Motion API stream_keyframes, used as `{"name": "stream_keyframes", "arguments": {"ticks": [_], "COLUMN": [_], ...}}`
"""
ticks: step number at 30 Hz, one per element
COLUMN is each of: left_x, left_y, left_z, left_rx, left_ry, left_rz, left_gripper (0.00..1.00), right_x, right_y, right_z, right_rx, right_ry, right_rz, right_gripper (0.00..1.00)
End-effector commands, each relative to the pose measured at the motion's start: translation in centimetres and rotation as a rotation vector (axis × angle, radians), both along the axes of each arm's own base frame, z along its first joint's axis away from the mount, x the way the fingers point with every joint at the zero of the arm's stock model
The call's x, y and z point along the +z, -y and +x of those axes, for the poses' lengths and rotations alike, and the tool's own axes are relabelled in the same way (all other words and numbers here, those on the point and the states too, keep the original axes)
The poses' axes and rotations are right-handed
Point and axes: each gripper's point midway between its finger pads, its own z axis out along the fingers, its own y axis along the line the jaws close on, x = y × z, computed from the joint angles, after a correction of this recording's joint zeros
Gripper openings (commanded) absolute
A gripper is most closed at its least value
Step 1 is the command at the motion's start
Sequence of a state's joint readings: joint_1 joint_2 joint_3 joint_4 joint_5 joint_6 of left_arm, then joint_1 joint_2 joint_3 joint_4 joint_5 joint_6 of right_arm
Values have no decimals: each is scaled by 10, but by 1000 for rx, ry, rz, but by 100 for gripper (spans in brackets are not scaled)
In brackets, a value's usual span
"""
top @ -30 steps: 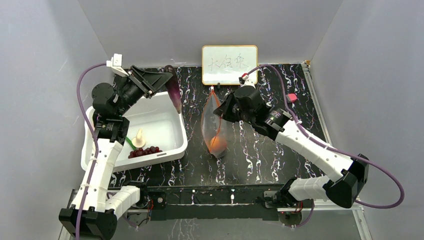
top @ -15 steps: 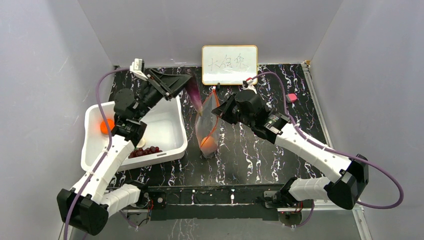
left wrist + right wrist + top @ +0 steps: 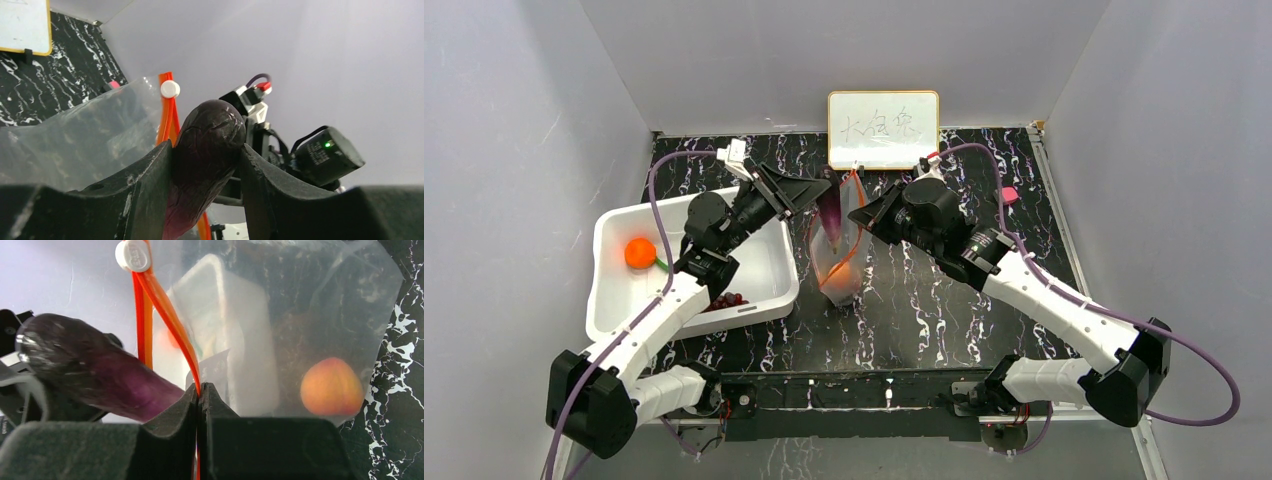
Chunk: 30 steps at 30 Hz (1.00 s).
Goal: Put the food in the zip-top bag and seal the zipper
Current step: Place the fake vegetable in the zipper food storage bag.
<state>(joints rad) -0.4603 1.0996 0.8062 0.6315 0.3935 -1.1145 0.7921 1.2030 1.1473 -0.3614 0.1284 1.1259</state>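
Nearest the bases, the bin (image 3: 614, 310) holds the grapes (image 3: 722, 300) by its near wall and a loose orange (image 3: 638, 252) further back. None of these is packed yet.

At the bin's 3 o'clock the bag (image 3: 839, 262) stands up off the table (image 3: 944, 320), with a bagged peach (image 3: 331, 386) settled at its bottom.

Now the action. The right gripper (image 3: 199, 390) is pinched tight on the zipper (image 3: 165, 310) and holds that lip up from the mouth's 3 o'clock side. The slider (image 3: 133, 254) is parked at the strip's far end, so the mouth looks unsealed.

From 9 o'clock comes the left gripper (image 3: 205, 165), its jaws clamped narrow around the eggplant (image 3: 210, 135).

Here's what matters. In the top view the eggplant's long axis runs about 12 to 6, nearly in line with the bag's own length. Its lower tip points down at the mouth, just beside the orange strip. The tip overlaps the plastic from above, but I cannot tell whether it is inside the lips or only in front of them.

The left arm is the one placed to feed it in, and the release looks to depend on that tip clearing the zipper.

Beyond it all, at 12 o'clock, the whiteboard (image 3: 883, 130) leans on the back wall.
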Motion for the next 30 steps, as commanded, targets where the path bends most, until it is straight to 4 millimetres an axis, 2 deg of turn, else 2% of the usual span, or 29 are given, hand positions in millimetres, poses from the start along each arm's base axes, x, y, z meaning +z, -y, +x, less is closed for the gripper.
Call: {"name": "stream_keyframes", "arguments": {"ticks": [1, 14, 23, 26, 30], "left_x": [14, -17, -27, -30, -29], "left_y": [-5, 6, 4, 3, -1], "left_z": [-16, -34, -38, -39, -43], "left_rx": [-2, -128, -139, -144, -136], "left_ry": [159, 165, 135, 117, 85], "left_rz": [22, 148, 243, 259, 287], "left_gripper": [33, 45, 70, 74, 80], "right_x": [31, 32, 23, 26, 22], "right_y": [-1, -4, -5, -8, 2], "right_z": [0, 1, 0, -3, -4], "right_rx": [4, 17, 35, 70, 57], "right_ry": [84, 94, 82, 85, 80], "right_rz": [62, 52, 12, -3, -78], "right_gripper": [0, 0, 0, 0, 0]}}
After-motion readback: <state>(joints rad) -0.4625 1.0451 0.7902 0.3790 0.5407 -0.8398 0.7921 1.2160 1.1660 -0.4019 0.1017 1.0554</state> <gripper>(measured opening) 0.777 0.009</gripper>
